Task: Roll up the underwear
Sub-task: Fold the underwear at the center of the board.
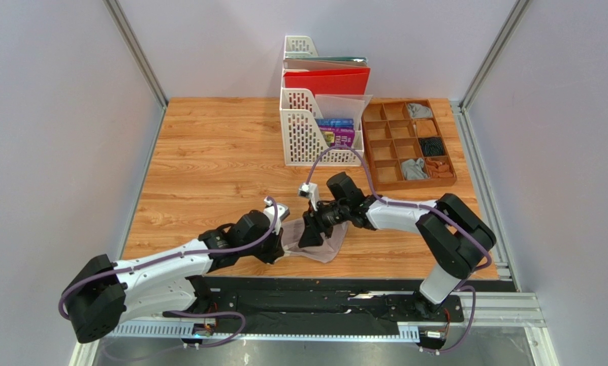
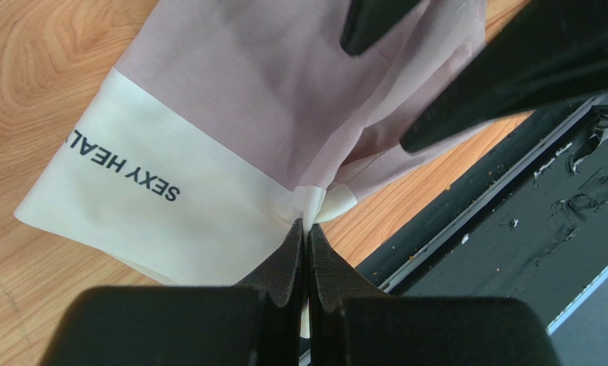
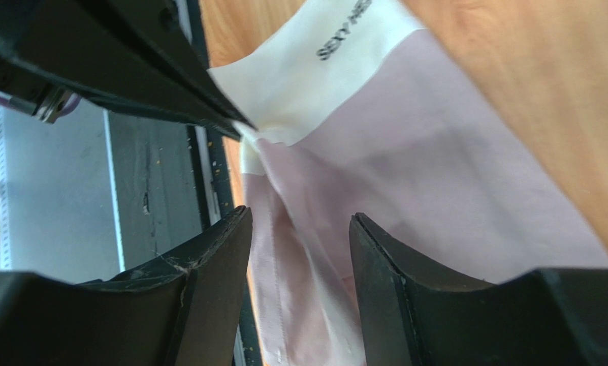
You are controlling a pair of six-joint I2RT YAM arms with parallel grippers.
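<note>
The pale pinkish underwear [image 1: 320, 242] with a cream edge band [image 2: 169, 191] lies on the wooden table near the front edge, partly lifted at one corner. My left gripper [image 2: 307, 226] is shut on the band's corner, and the cloth bunches at its tips. My right gripper [image 3: 299, 248] hovers just over the pink cloth [image 3: 429, 160], its jaws apart, and a fold of the fabric runs under the gap. Both grippers meet over the garment in the top view, the left [image 1: 282, 235] beside the right [image 1: 311, 232]. The right fingers [image 2: 513, 69] show dark at the top of the left wrist view.
A white file rack [image 1: 312, 133] with a red folder [image 1: 327, 80] stands at the back centre. To its right is a wooden compartment tray [image 1: 385, 174] holding several rolled cloth items. The black base rail [image 1: 322, 293] runs just in front of the garment.
</note>
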